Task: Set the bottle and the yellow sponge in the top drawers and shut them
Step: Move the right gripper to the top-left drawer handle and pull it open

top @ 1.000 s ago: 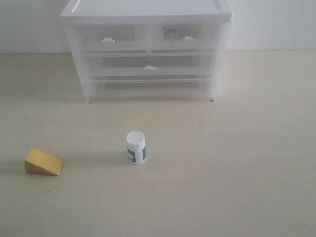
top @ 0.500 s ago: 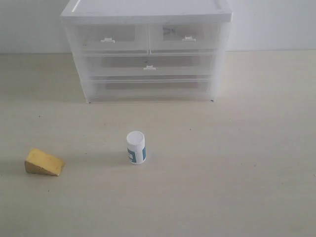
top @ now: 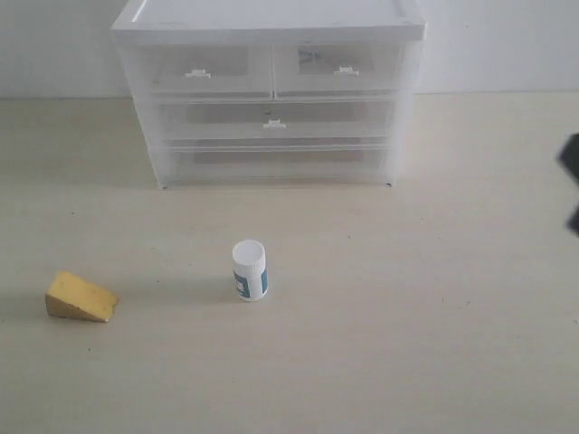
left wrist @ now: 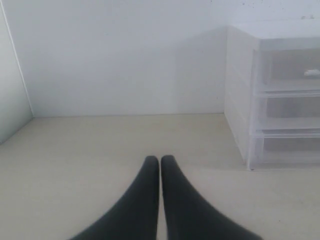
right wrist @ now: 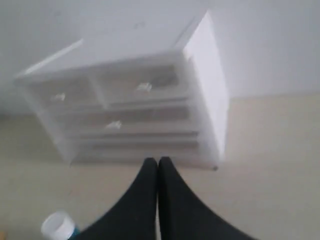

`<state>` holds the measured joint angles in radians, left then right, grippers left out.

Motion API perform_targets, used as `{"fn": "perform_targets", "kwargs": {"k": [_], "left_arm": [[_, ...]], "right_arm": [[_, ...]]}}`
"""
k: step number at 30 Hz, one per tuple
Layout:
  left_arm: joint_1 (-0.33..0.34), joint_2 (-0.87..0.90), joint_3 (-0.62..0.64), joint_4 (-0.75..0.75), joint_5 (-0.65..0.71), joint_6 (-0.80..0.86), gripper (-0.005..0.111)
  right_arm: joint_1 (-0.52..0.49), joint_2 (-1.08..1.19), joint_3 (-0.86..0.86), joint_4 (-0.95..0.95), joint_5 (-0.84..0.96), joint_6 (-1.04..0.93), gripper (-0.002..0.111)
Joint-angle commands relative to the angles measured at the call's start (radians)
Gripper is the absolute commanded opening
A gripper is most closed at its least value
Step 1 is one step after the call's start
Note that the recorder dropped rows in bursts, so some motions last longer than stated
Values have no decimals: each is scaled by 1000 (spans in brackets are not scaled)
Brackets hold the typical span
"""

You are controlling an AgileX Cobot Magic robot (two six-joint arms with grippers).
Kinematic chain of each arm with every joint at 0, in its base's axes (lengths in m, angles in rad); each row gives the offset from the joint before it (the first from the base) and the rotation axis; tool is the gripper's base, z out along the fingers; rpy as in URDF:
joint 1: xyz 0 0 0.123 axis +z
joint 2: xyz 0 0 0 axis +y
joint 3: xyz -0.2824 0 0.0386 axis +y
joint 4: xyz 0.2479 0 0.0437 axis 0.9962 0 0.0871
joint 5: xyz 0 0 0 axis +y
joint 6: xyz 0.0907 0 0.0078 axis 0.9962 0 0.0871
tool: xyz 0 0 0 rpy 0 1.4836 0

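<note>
The white bottle [top: 249, 269] with a teal-blue label stands upright mid-table; its cap also shows in the right wrist view [right wrist: 58, 225]. The yellow sponge [top: 80, 297] lies at the front left. Both top drawers, left [top: 201, 71] and right [top: 339, 68], are shut in the white drawer unit [top: 271, 90]. A dark bit of the right arm [top: 570, 172] shows at the right edge of the exterior view. My right gripper [right wrist: 158, 161] is shut and empty, facing the unit [right wrist: 135, 107]. My left gripper [left wrist: 160, 159] is shut and empty over bare table, with the unit [left wrist: 275, 95] off to one side.
Under the top drawers sit two wider full-width drawers [top: 274, 117], also shut. A white wall [left wrist: 115, 55] rises behind the table, and a side wall [left wrist: 10, 95] meets it in the left wrist view.
A dark part of the right arm has come into the exterior view at its right edge. The bottle, sponge and drawers have not moved.
</note>
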<state>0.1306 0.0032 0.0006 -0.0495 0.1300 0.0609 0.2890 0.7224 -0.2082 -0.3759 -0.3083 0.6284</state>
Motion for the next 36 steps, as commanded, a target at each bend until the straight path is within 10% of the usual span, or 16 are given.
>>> {"fn": "perform_targets", "kwargs": {"k": [1,7,17,24,32,36], "left_arm": [[3,-3,-1,-4,-4,1,4],[3,-3,-1,-4,-4,1,4],[3,-3,-1,-4,-4,1,4],[3,-3,-1,-4,-4,1,4],[3,-3,-1,-4,-4,1,4],[3,-3,-1,-4,-4,1,4]], "right_arm": [[111,441,-93,-169,-369,165,0],[185,970,-337,-171,-899,492,1],[305,1409,-846,-86,-912,949,50],[313,1492,-1056,-40,-736,1075,49],[313,1511,-1204,12,-466,1035,0],[315,1511,-1173,-38,-564,1020,0]]}}
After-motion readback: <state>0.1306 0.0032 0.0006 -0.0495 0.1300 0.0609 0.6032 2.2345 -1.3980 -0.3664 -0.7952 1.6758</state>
